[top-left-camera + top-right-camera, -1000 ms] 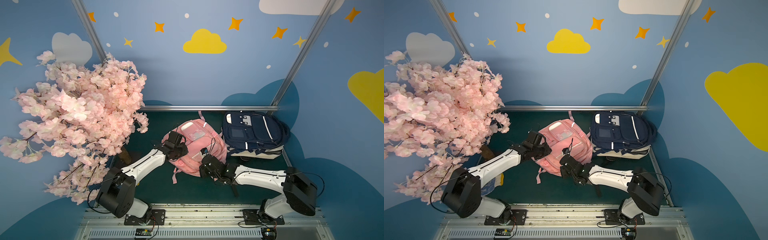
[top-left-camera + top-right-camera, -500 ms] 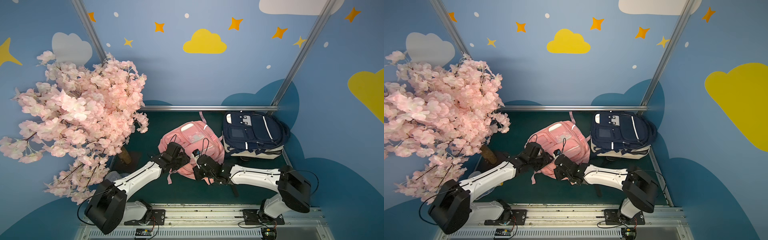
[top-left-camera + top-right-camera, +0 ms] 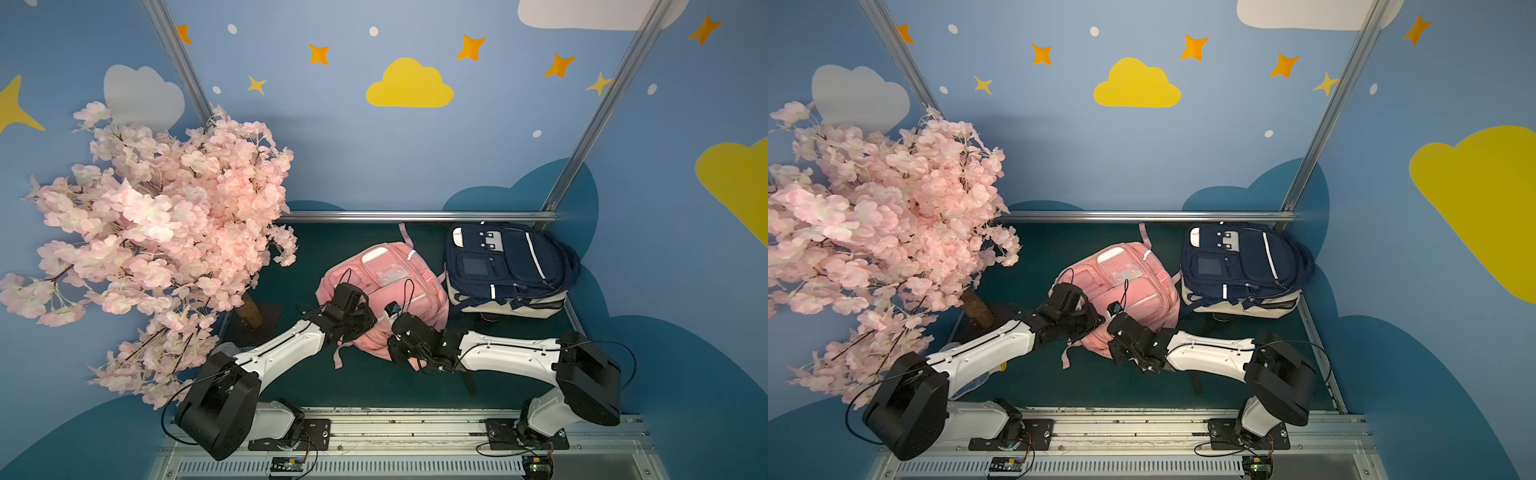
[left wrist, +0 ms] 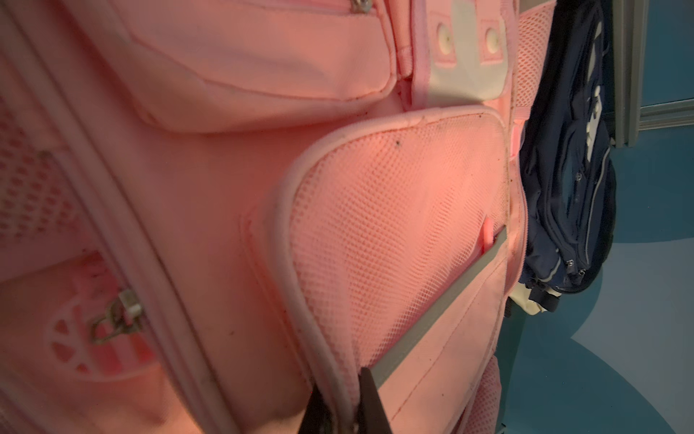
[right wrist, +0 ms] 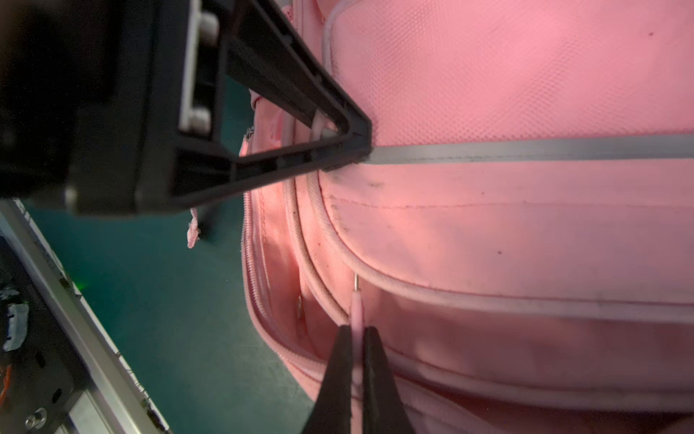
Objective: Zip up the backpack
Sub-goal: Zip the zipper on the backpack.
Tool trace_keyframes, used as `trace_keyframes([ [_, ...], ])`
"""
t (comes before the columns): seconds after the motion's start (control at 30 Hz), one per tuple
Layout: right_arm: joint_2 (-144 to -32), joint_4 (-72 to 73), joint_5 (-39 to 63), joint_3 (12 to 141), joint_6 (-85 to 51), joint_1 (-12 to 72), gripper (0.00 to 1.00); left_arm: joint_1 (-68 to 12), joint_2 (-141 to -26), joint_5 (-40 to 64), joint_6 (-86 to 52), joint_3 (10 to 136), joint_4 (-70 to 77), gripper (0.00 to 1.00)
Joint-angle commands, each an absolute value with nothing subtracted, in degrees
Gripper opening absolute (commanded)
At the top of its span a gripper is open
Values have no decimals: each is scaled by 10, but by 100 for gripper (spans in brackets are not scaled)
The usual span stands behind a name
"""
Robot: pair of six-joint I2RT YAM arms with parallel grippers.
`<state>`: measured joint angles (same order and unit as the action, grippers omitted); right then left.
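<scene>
The pink backpack (image 3: pixel 399 274) (image 3: pixel 1133 278) lies flat on the green floor, with both arms at its near edge. My left gripper (image 3: pixel 371 321) (image 3: pixel 1099 320) (image 4: pixel 349 383) is shut on the pale piped rim of the mesh pocket, where the grey strip (image 4: pixel 432 315) ends. In the right wrist view the left gripper (image 5: pixel 362 148) pinches that same spot. My right gripper (image 3: pixel 394 352) (image 5: pixel 356 332) is shut on the pink zipper pull (image 5: pixel 356 306). Beside the pull, the zipper track (image 5: pixel 249 270) runs along the bag's side.
A navy backpack (image 3: pixel 507 266) (image 3: pixel 1241 266) lies just right of the pink one, against the back rail. A pink blossom tree (image 3: pixel 166 232) stands at the left, its trunk near the left arm. The metal base rail (image 3: pixel 415 424) runs along the front.
My left gripper moved a little toward the pink backpack's near edge, then shut on the pocket rim. The right gripper stayed shut on the pull and shifted slightly left.
</scene>
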<state>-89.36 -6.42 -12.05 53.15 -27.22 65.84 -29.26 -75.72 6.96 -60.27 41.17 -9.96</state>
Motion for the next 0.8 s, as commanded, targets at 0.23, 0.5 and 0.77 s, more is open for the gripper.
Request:
trace_keyframes([
  [0.23, -840, -124, -176, 498, -307, 604, 0, -259, -715, 28, -554, 419, -160, 3],
  [0.5, -862, -91, -107, 520, -251, 627, 0, -270, -709, 40, -563, 412, -158, 29],
  [0.77, -889, -61, -92, 542, -257, 657, 0, -324, -661, 33, -631, 358, -155, 62],
])
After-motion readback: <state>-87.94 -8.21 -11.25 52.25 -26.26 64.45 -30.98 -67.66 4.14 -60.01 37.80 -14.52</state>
